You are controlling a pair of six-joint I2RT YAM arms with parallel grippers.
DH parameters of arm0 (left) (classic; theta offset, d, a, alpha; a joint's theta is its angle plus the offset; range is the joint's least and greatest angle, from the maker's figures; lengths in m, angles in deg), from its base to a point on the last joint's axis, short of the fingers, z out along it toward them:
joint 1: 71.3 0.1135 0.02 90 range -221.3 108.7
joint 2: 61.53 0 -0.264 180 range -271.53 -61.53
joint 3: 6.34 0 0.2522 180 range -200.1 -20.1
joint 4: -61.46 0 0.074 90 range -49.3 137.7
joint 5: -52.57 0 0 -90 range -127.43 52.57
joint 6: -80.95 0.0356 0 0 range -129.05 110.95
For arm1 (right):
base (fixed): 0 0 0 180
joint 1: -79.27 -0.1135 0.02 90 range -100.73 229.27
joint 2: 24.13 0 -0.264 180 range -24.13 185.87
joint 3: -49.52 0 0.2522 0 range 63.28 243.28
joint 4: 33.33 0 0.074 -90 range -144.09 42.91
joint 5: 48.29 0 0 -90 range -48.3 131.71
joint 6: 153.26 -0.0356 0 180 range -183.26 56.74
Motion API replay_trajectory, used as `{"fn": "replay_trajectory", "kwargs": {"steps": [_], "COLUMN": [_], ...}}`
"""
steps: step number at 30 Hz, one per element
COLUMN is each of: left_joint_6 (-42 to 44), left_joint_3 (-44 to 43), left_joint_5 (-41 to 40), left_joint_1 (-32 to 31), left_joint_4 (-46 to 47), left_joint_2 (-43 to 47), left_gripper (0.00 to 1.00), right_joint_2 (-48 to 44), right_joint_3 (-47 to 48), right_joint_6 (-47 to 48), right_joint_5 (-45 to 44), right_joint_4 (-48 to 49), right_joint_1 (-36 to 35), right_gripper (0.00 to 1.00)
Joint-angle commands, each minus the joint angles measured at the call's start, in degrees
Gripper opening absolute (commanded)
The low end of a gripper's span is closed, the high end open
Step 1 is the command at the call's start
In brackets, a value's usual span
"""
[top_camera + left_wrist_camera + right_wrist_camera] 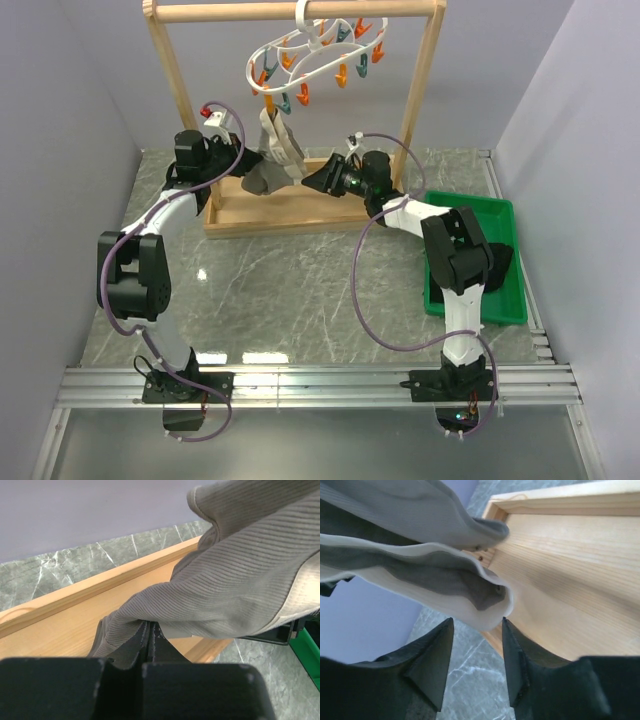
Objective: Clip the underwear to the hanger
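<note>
Marble tabletop (280,290), ribbed taupe underwear (240,590), beige waistband (485,615), pinched in left tool (149,635), right tool (476,627) parted

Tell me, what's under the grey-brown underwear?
Below the soft grey-brown ribbed underwear sits the pale wooden base tray of the rack. The drooping cloth covers part of that tray, so whatever lies right beneath it cannot be seen.

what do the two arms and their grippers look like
Both the left arm and right arm have white links between chunky black joint housings, on black bases. A thin purple cable loops loosely along each one. The left gripper and right gripper have matte black, wedge-shaped fingers with slightly scuffed edges. A small red part sits by the left wrist.
</note>
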Motion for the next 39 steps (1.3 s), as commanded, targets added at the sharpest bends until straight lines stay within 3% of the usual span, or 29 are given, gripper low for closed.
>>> {"fn": "replay_trajectory", "kwargs": {"steps": [1, 12, 18, 21, 23, 26, 32, 39], "left_joint_6": [-0.56, -1.53, -2.41, -3.20, -3.73, -5.13, -9.17, -14.71], "left_joint_3": [-1.40, -1.22, -1.04, -0.78, -0.43, 0.01, 0.36, 2.12], "left_joint_5": [1.88, 2.32, 2.23, 2.41, 2.41, 2.32, 2.67, 5.22], "left_joint_1": [-0.04, -0.13, -0.13, -0.30, -0.48, -0.83, -1.18, -1.27], "left_joint_4": [3.00, 3.52, 3.79, 3.96, 4.23, 4.58, 4.32, 5.37], "left_joint_2": [0.88, 0.44, 0.79, 0.97, 1.23, 1.58, 2.02, 2.90], "left_gripper": [0.00, 0.00, 0.00, 0.00, 0.00, 0.00, 0.00, 0.00], "right_joint_2": [-0.21, -1.44, -3.28, -5.21, -6.01, -6.89, -7.33, -1.90], "right_joint_3": [3.00, 9.32, 7.32, 5.29, 4.76, 5.63, 12.04, 20.48], "right_joint_6": [-0.43, 13.20, 16.72, 18.65, 21.11, 24.45, 36.21, 50.90], "right_joint_5": [1.16, -0.16, 0.28, 0.37, 0.11, -1.29, -9.10, -25.72], "right_joint_4": [6.29, -3.55, -6.10, -6.45, -6.72, -8.73, -18.31, -27.89], "right_joint_1": [-1.18, -4.35, -5.93, -7.51, -9.09, -11.46, -16.30, -20.08], "right_gripper": [0.49, 0.46, 0.42, 0.36, 0.27, 0.00, 0.00, 0.00]}}
